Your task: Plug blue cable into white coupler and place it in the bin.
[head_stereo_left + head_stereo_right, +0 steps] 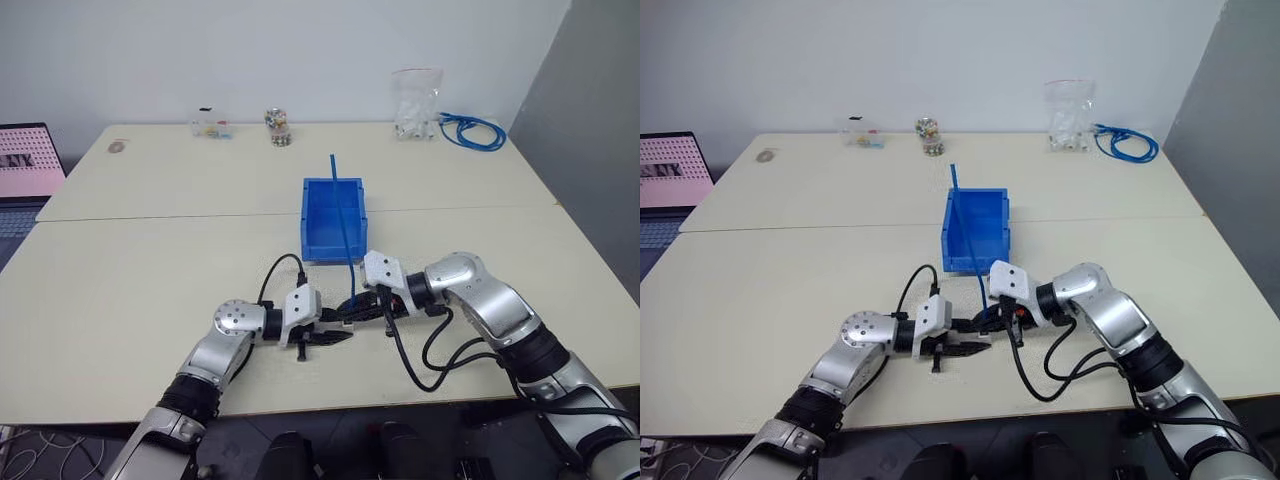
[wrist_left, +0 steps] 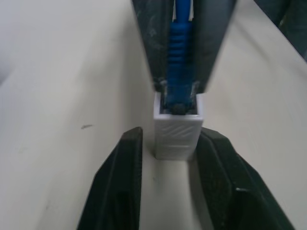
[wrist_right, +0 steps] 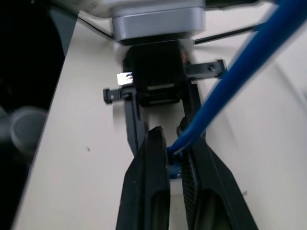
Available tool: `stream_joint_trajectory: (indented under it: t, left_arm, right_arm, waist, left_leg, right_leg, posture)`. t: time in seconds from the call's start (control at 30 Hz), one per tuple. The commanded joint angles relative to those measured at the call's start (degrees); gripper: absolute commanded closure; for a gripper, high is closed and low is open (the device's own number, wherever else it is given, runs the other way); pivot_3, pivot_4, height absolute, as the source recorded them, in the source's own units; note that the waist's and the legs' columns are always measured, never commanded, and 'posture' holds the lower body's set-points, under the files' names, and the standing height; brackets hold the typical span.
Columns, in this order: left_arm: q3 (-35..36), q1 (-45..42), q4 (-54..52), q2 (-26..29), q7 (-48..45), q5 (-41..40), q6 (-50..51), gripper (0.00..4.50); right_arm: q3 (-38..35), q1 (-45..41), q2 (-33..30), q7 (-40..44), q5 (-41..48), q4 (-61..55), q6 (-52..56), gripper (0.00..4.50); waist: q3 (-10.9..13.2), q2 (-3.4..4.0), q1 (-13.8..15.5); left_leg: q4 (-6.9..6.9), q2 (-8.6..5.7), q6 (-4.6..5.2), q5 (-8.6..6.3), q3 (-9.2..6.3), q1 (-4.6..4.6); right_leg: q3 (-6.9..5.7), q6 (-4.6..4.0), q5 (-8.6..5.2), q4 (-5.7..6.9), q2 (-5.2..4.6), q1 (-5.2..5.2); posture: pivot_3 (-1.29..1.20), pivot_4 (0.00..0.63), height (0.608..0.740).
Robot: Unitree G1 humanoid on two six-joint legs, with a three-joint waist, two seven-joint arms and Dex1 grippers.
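We see the white coupler [image 2: 177, 127] low over the worktop [image 1: 150, 260], between the two tools, with the plug end of the blue cable [image 2: 178, 48] seated in its open end. The coupler sits between the left tool's [image 2: 168, 158] black fingers [image 2: 122, 187], which stand parted with a thin gap on each side (in the left wrist view neither finger presses on it). The right tool [image 3: 173, 160] is closed narrow on the blue cable just behind the plug, its two fingers [image 3: 153, 187] pinching the ribbed boot. From there the cable rises steeply away from the robot and over the bin [image 1: 334, 220], its free end standing above the bin's far wall.

The bin rests on the worktop just beyond the two tools, near the middle seam. The tools meet tip to tip in front of its lowered lip.

Along the far edge of the worktop we find a clear bag [image 1: 417, 103], a coiled blue cable bundle [image 1: 472, 130] beside it, a small jar [image 1: 278, 127] and a small clear box [image 1: 212, 127].
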Motion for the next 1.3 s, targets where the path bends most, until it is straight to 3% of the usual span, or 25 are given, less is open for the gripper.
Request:
stream_joint_trajectory:
  t: [0.03, 0.2, 0.3, 0.43, 0.57, 0.8, 0.93, 1.03, 1.13, 1.23, 1.3]
  left_arm:
    - [6.46, 3.80, -17.24, 2.91, 4.76, -6.91, 10.23, 1.77]
    - [13.85, 9.37, -34.46, 1.01, 19.03, -12.03, 22.04, 0.73]
    - [17.33, 11.65, -41.09, -2.63, 29.33, -11.95, 26.00, 0.14]
    - [19.63, 16.65, -47.51, -7.15, 38.94, -11.88, 29.65, 0.05]
    - [20.26, 22.89, -50.40, -7.83, 42.01, -10.93, 29.10, 0.00]
    - [19.11, 22.38, -49.22, -9.94, 45.61, -10.91, 27.77, 0.00]
    - [17.38, 19.97, -46.53, -10.75, 46.98, -10.31, 28.84, 0.00]
    - [17.51, 17.27, -42.74, -11.52, 49.18, -10.36, 31.13, 0.00]
    - [19.19, 16.43, -41.12, -11.91, 50.34, -11.56, 32.56, 0.00]
    - [20.74, 15.79, -38.68, -12.21, 51.67, -11.34, 32.65, 0.00]
    - [21.02, 15.66, -38.01, -12.13, 52.18, -10.89, 32.34, 0.00]
  right_arm:
    - [-12.24, -7.84, 3.15, -5.72, 8.18, 0.17, 10.06, 4.44]
    - [-24.71, -22.78, 11.21, -15.64, 13.95, 17.79, 18.73, 4.44]
    - [-26.30, -29.91, 12.95, -18.94, 11.17, 31.93, 12.98, 4.44]
    - [-25.43, -37.21, 13.98, -22.72, 5.57, 51.55, 2.53, 4.44]
    - [-25.90, -41.49, 14.62, -23.18, 2.81, 62.97, -4.63, 3.29]
    - [-26.18, -44.54, 14.32, -21.20, 0.55, 68.45, -8.70, 1.59]
    - [-25.04, -44.43, 12.04, -20.61, -1.21, 66.96, -8.77, 0.76]
    - [-22.56, -40.43, 6.35, -16.11, -2.53, 58.17, -2.97, 0.12]
    - [-20.77, -31.33, 0.59, -13.29, -1.41, 41.05, 3.67, 0.12]
    - [-23.02, -13.15, -3.94, -17.05, 1.70, 12.02, 10.90, 0.12]
    - [-24.15, -5.04, -4.13, -19.48, 3.17, -0.24, 13.10, 0.12]
  waist:
    - [0.08, 0.05, -0.09]
    - [0.17, 0.10, 0.01]
    - [0.17, 0.09, 0.19]
    - [0.17, 0.07, 0.34]
    - [0.20, 0.08, 0.17]
    - [0.21, 0.09, 0.14]
    - [0.21, 0.09, 0.34]
    - [0.22, 0.11, 0.55]
    - [0.23, 0.11, 1.08]
    - [0.21, 0.07, 1.47]
    - [0.22, 0.08, 1.53]
  left_leg:
    - [0.02, 0.00, 0.00, 0.00, -0.04, -0.22]
    - [0.00, 0.03, -0.01, 0.00, -0.12, -0.27]
    - [-0.02, -0.01, -0.01, 0.00, -0.17, -0.29]
    - [0.00, -0.20, 0.00, 0.00, -0.10, -0.31]
    - [-0.01, -0.27, -0.01, 0.00, -0.01, -0.40]
    - [0.00, -0.20, -0.01, 0.00, -0.08, -0.53]
    - [0.00, -0.20, -0.01, 0.00, -0.08, -0.55]
    - [0.01, -0.22, -0.01, 0.00, -0.07, -0.57]
    - [0.03, -0.26, -0.01, 0.00, -0.14, -0.63]
    - [0.02, -0.21, -0.01, -0.01, -0.17, -0.68]
    - [-0.04, -0.19, -0.02, -0.02, -0.12, -0.69]
  right_leg:
    - [0.04, -0.12, 0.07, 0.06, -0.25, -0.19]
    - [0.04, -0.25, 0.14, 0.10, -0.30, -0.27]
    - [-0.01, -0.27, 0.13, 0.07, -0.32, -0.23]
    - [0.00, -0.26, 0.13, -0.02, -0.32, -0.14]
    - [0.06, -0.25, 0.14, -0.12, -0.34, -0.17]
    - [-0.01, -0.26, 0.14, -0.05, -0.23, -0.34]
    - [-0.01, -0.26, 0.14, -0.07, -0.22, -0.33]
    - [0.00, -0.26, 0.14, -0.08, -0.23, -0.32]
    - [-0.08, -0.25, 0.14, -0.14, -0.27, -0.30]
    - [-0.14, -0.20, 0.11, -0.26, -0.39, -0.26]
    - [-0.09, -0.19, 0.10, -0.23, -0.54, -0.32]
  posture:
    - [0.00, 0.150, 0.740]
    - [0.00, 0.150, 0.740]
    - [0.00, 0.150, 0.740]
    - [0.00, 0.150, 0.740]
    - [0.00, 0.150, 0.740]
    - [0.00, 0.150, 0.740]
    - [0.00, 0.150, 0.740]
    - [0.00, 0.150, 0.740]
    - [0.00, 0.150, 0.740]
    - [0.00, 0.150, 0.740]
    - [0.00, 0.150, 0.740]
